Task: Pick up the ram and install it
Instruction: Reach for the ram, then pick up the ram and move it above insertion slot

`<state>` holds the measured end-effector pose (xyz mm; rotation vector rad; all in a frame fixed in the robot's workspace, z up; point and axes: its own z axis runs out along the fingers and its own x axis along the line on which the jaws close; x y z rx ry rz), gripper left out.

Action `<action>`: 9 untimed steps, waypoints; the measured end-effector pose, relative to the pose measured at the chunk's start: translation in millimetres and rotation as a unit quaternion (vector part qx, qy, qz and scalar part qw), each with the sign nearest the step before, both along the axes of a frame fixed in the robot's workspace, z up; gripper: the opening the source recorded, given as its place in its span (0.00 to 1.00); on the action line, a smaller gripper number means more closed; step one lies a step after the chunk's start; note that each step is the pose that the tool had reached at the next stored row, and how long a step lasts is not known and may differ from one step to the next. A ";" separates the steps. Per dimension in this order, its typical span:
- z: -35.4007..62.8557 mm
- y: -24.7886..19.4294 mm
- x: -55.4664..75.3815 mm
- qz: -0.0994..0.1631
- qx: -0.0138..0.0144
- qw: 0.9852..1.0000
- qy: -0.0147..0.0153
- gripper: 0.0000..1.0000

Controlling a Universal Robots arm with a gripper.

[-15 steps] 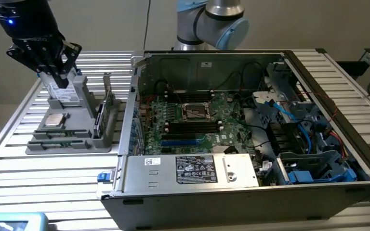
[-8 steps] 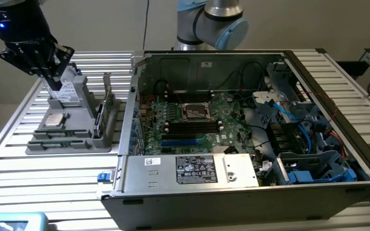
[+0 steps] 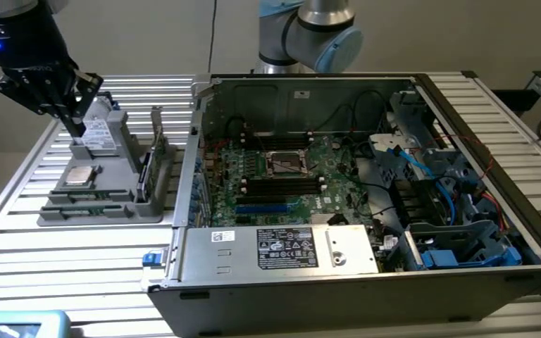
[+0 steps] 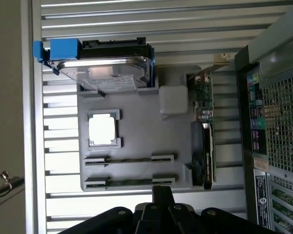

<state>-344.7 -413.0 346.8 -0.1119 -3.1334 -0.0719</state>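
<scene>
Two ram sticks lie in slots of the grey parts tray [image 3: 148, 208]: one ram stick [image 3: 90, 195] [image 4: 129, 158] and, at the tray's outer edge, a second [image 3: 81, 210] [image 4: 130, 183]. My gripper [image 3: 76, 131] [image 4: 161, 194] hangs above the tray at the exterior view's left, its thin fingers pressed together and shut on nothing. In the wrist view the fingertips sit just beyond the outer ram stick, apart from it. The open computer case [image 3: 365, 211] shows its motherboard [image 3: 284, 176] with black memory slots.
The tray also carries a hard drive [image 4: 105, 70] with blue clips, a square silver processor [image 3: 79, 176] [image 4: 103, 129] and an upright green card with a bracket [image 3: 155, 158] [image 4: 203, 141]. The case wall [image 4: 278, 122] stands close beside the tray. All rests on a slatted metal table [image 3: 54, 274].
</scene>
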 end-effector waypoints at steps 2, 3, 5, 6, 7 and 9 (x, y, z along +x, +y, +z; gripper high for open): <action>-0.8 0.0 -0.7 0.000 -0.001 1.000 0.000 0.11; -1.1 0.0 -0.8 0.000 -0.001 1.000 0.000 0.11; -1.7 0.0 -1.6 0.008 -0.001 1.000 0.000 0.11; -1.8 0.0 -1.7 0.017 -0.001 1.000 0.000 0.11; -2.0 0.1 -1.7 0.025 -0.001 1.000 0.000 0.11; -2.5 0.1 -1.8 0.043 -0.001 0.999 0.000 0.11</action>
